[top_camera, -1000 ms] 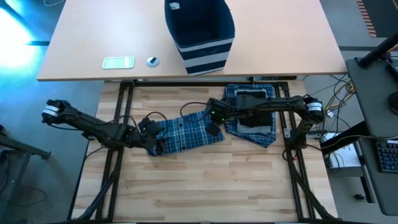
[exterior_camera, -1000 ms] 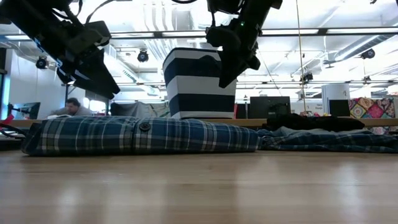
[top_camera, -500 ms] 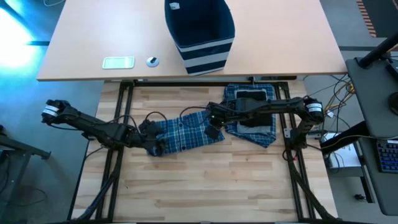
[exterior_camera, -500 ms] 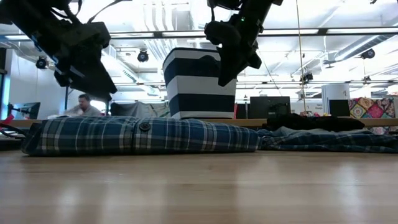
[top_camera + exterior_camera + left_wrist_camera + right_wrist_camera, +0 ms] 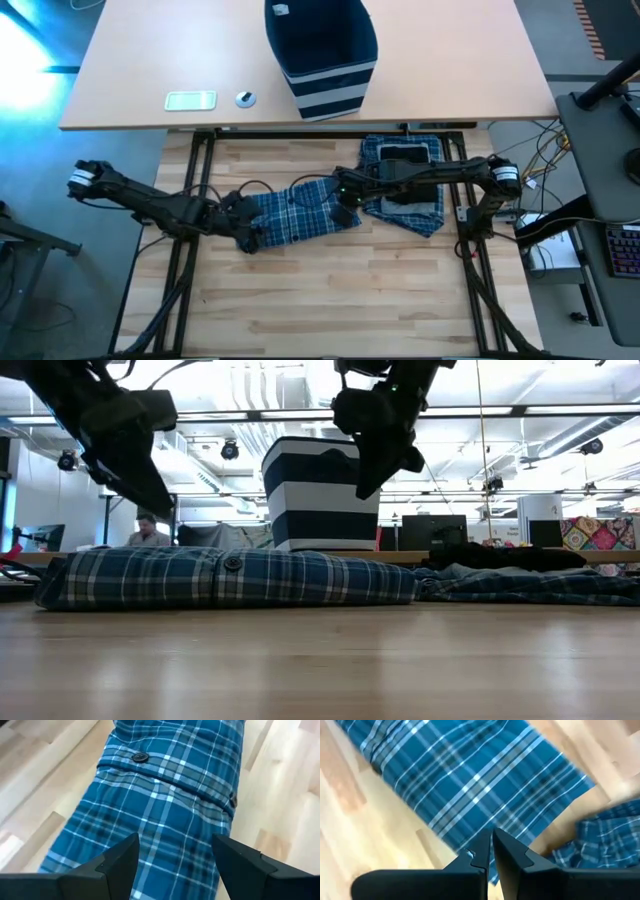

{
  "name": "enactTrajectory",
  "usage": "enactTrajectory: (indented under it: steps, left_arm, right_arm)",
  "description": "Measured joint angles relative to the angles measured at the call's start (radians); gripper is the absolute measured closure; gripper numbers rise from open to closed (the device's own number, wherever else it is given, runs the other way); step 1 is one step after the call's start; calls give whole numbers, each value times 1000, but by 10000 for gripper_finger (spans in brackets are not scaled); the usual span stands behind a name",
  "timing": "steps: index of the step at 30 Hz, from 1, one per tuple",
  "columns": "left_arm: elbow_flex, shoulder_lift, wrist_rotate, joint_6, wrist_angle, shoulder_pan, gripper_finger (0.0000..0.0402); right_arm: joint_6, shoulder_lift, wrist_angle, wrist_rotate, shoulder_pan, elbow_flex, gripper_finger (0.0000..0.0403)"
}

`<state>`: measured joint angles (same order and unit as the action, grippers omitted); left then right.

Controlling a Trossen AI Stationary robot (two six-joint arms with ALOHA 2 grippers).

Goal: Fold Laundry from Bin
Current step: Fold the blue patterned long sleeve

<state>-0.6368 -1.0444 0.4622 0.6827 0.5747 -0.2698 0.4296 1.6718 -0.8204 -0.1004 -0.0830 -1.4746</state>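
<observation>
Lying on the counter [image 5: 330, 290]: one folded plaid garment [image 5: 295, 213], one plaid stack [image 5: 405, 190] topped with a black piece [image 5: 402, 157]; one bin [image 5: 320, 50] behind. Hovering over the garment's left end, left gripper [image 5: 243, 225], fingers apart, empty. Hanging above its right end, right gripper [image 5: 345, 205], fingers together. Both shifting slightly away from the bin since earlier.

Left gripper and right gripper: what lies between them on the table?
In the high view, the folded plaid garment spans the stretch between the open left gripper and the shut right gripper. Both hover above its ends.
</observation>
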Motion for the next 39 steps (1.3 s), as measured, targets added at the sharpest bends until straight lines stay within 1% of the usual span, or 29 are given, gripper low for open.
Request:
enactTrajectory:
  steps: [4,7,10,12,15,17,22,25,28,31,33,36,39]
  left_arm:
    - [-21,-25,-1,-15,51,2,169]
    - [-23,-49,-1,-16,63,1,169]
    - [-12,-72,-1,-13,58,1,169]
    - [-1,-85,-2,-13,63,1,169]
    - [3,-70,-2,-9,59,1,168]
    - [4,-48,-2,-11,67,1,168]
    - [-6,2,-6,-5,113,11,163]
    - [-6,7,-62,12,138,36,139]
    - [-5,-2,-85,40,156,54,97]
    - [-4,-20,-81,40,150,64,54]
    - [-4,-39,-61,37,146,66,33]
    - [9,-73,-52,36,126,66,20]
    - [28,-121,-53,31,98,66,22]
  right_arm:
    - [-44,0,-38,51,0,0,377]
    - [-82,0,-62,66,0,2,346]
    - [-172,1,-50,65,0,9,295]
    - [-224,17,-19,67,0,10,254]
    - [-258,64,-10,104,-21,10,192]
    - [-298,102,-1,101,-38,9,153]
    - [-413,196,-11,98,-69,-80,77]
    - [-484,245,-27,101,-84,-152,45]
    - [-594,303,-65,98,-100,-223,34]
    - [-686,372,-67,98,-116,-285,33]
    - [-724,428,-71,100,-126,-319,33]
    - [-757,507,-72,103,-134,-362,33]
    - [-774,566,-91,105,-134,-421,33]
